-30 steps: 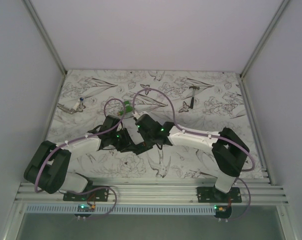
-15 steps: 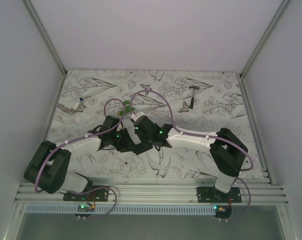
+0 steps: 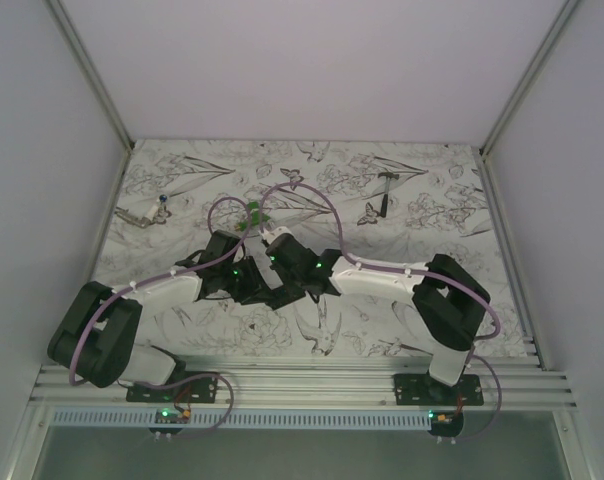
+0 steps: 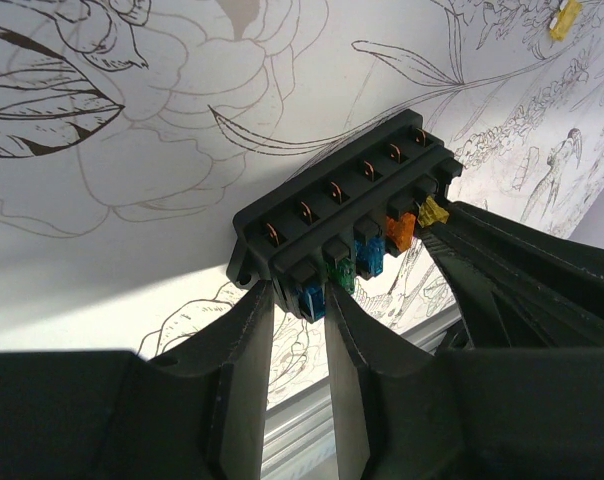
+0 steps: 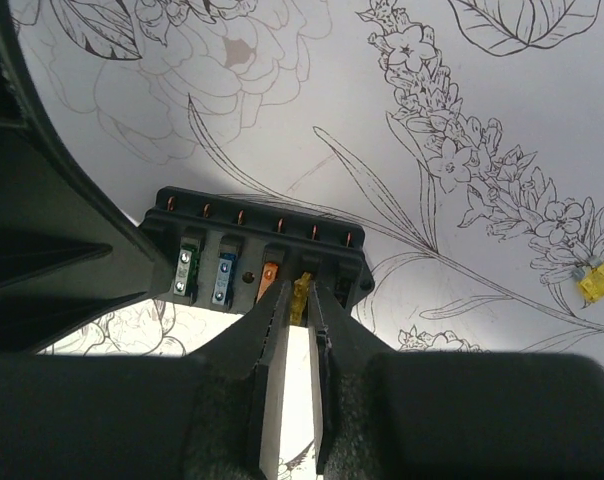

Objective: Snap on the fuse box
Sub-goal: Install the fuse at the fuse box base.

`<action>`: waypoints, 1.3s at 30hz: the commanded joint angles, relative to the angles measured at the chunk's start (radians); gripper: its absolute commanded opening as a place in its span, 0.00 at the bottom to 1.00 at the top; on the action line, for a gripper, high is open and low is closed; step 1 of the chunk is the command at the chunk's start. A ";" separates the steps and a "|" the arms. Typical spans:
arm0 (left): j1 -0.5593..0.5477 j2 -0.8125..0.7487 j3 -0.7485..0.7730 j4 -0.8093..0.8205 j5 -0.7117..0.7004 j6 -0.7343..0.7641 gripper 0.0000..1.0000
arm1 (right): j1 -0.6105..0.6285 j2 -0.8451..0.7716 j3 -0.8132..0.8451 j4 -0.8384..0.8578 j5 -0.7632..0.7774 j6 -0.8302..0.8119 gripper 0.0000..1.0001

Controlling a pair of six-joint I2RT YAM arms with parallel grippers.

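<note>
L tool [image 4: 304,305] pinches fuse box [image 4: 342,200] at near edge, by blue fuse. R tool [image 5: 295,305], nearly pressed together, pinches yellow fuse [image 5: 302,289] in box, just ahead of tips.

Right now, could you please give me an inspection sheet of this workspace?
Surface: cloth printed with flowers and birds, lying flat.
Job's things: fuse box held between both grippers; green, blue and orange fuses seated in it.
Clutter: loose yellow fuse, hammer-shaped tool, green piece.
Grippers: left gripper clamps the box's end; right gripper pinches the seated yellow fuse.
Cables: purple cables loop above the arms.
Surroundings: white walls, metal rail at the near edge.
</note>
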 commanded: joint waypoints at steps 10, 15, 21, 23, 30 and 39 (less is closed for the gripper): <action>0.005 -0.011 -0.006 -0.061 -0.019 0.021 0.29 | -0.012 0.042 0.062 -0.086 0.019 0.046 0.04; 0.006 -0.011 -0.006 -0.062 -0.019 0.021 0.29 | -0.031 0.062 0.107 -0.158 -0.012 0.066 0.00; 0.006 -0.007 -0.006 -0.063 -0.019 0.021 0.28 | -0.061 0.054 0.114 -0.197 -0.035 0.095 0.00; 0.005 -0.006 -0.006 -0.064 -0.018 0.021 0.28 | -0.070 0.049 0.112 -0.201 -0.045 0.100 0.00; 0.006 -0.009 -0.009 -0.065 -0.020 0.022 0.28 | -0.083 0.063 0.119 -0.210 -0.069 0.112 0.00; 0.006 -0.010 -0.014 -0.067 -0.020 0.022 0.28 | -0.105 0.087 0.122 -0.222 -0.086 0.155 0.00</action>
